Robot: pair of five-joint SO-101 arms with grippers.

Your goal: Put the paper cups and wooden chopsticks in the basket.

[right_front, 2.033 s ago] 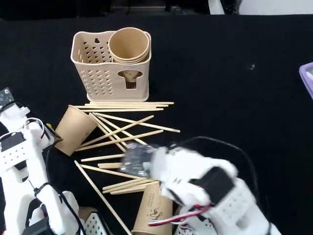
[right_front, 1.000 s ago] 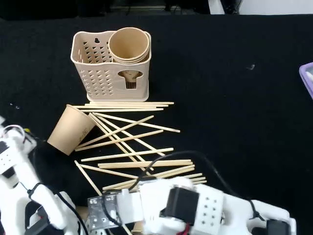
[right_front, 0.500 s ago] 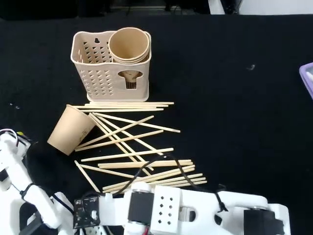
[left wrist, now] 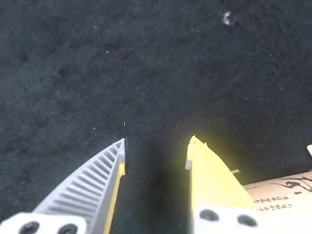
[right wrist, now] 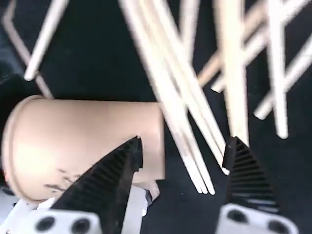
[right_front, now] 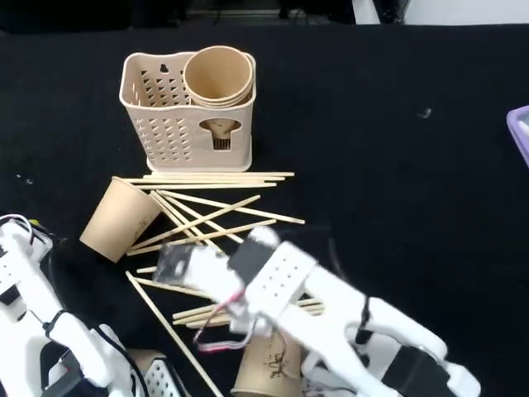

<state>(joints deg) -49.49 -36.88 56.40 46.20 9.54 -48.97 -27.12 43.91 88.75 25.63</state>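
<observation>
From above, the one cup with any writing in view is the printed cup [right_front: 266, 364] lying at 6 o'clock; its dark script is too small to read. Half a second ago my right arm lay low along the near edge. It now reaches up across the pile, putting my right tool [right_front: 172, 263] at 6 o'clock and leaving that cup uncovered. The beige perforated plastic basket [right_front: 178, 132] stands at 11 o'clock with stacked paper cups [right_front: 219, 74] in one compartment. Another printed paper cup [right_front: 120, 219] lies on its side at 9 o'clock beside the scattered wooden chopsticks [right_front: 207, 179] on the black cloth bench [right_front: 397, 182].

At my left wrist, my left tool [left wrist: 156, 146] gapes over bare cloth with nothing held. One finger is ribbed grey and the other yellow, and the printed cup at 9 o'clock is just beside the yellow one.

At my right wrist, my right tool [right wrist: 184, 146] is spread wide and grips nothing. Its ribbed black fingers straddle pale chopsticks [right wrist: 170, 97] and the edge of a tan cup [right wrist: 83, 141] lying on its side.
</observation>
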